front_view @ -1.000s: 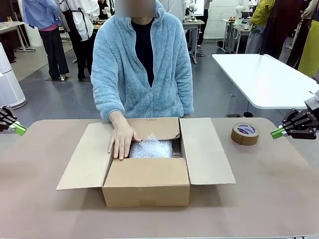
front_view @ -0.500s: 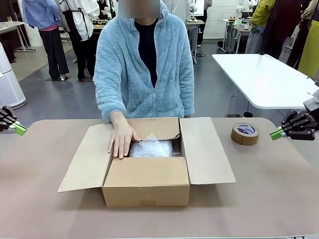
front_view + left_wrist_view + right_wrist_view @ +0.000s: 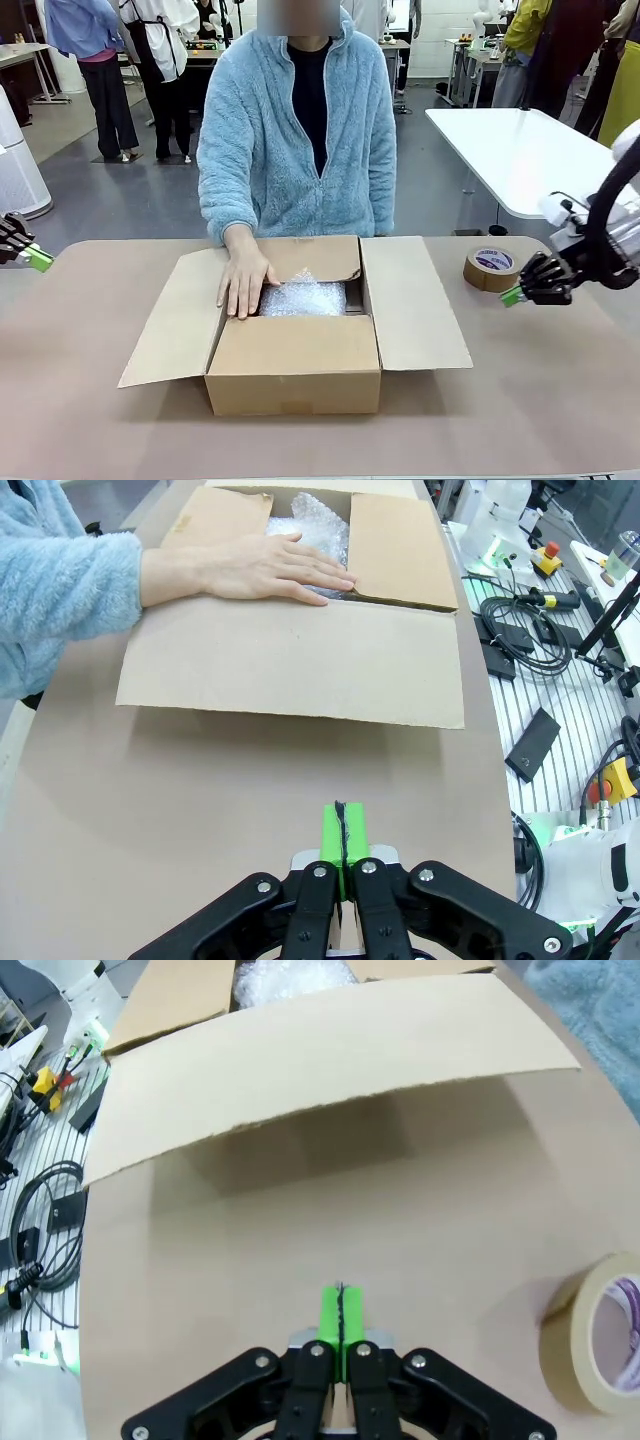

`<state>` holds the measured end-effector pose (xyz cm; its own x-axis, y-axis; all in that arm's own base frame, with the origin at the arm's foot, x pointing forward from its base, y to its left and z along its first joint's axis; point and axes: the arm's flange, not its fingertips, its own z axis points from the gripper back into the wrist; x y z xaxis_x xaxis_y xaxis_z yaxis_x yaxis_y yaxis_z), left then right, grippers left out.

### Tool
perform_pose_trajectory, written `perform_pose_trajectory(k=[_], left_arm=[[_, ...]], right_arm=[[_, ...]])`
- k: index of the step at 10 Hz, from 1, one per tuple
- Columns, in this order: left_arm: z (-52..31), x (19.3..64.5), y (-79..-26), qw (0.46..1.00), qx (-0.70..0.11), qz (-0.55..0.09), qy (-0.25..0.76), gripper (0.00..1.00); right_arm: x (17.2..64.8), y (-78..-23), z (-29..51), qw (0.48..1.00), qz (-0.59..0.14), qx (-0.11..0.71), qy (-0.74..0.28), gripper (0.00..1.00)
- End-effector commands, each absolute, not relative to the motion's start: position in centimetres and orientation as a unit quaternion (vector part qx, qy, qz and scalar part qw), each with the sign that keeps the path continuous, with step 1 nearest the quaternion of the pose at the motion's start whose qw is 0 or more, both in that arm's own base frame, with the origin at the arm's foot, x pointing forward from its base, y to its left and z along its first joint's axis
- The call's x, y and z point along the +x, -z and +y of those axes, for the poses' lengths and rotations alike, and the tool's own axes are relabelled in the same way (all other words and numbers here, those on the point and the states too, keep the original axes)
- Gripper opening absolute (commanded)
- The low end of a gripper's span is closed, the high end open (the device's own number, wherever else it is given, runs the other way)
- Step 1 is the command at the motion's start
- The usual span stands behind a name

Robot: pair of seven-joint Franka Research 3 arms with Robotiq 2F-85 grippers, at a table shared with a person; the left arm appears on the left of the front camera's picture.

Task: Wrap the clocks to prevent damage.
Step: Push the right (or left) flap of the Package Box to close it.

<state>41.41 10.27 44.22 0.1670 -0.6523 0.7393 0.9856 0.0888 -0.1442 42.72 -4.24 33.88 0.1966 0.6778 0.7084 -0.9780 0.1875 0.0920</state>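
Looking across, you saw the clocks, bubble-wrapped, inside the open cardboard box, a person's hand covering their edge. Left gripper and right gripper were pinched together, empty; tape roll beside the right.

The left gripper sits at the far left edge, its green pads pressed together (no gap between them). The right gripper, likewise closed, points inward and slightly down from the bent right arm. The person's hand lies flat, palm down, fingers extended.
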Motion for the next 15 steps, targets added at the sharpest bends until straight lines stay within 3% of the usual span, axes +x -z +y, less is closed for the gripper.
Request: perform_pose_trajectory(k=[1, 12, 15], left_arm=[[10.3, 41.4, -44.3, 0.689, -0.326, -0.261, 0.592, 0.0], [10.3, 41.4, -44.3, 0.689, -0.326, -0.261, 0.592, 0.0], [10.3, 41.4, -44.3, 0.689, -0.326, -0.261, 0.592, 0.0]], right_arm=[[43.9, -32.9, -2.3, 0.719, -0.271, 0.287, -0.572, 0.01], [44.4, -32.0, -0.1, 0.712, -0.281, 0.305, -0.567, 0.01], [45.0, -30.5, 1.6, 0.679, -0.299, 0.333, -0.582, 0.01]])
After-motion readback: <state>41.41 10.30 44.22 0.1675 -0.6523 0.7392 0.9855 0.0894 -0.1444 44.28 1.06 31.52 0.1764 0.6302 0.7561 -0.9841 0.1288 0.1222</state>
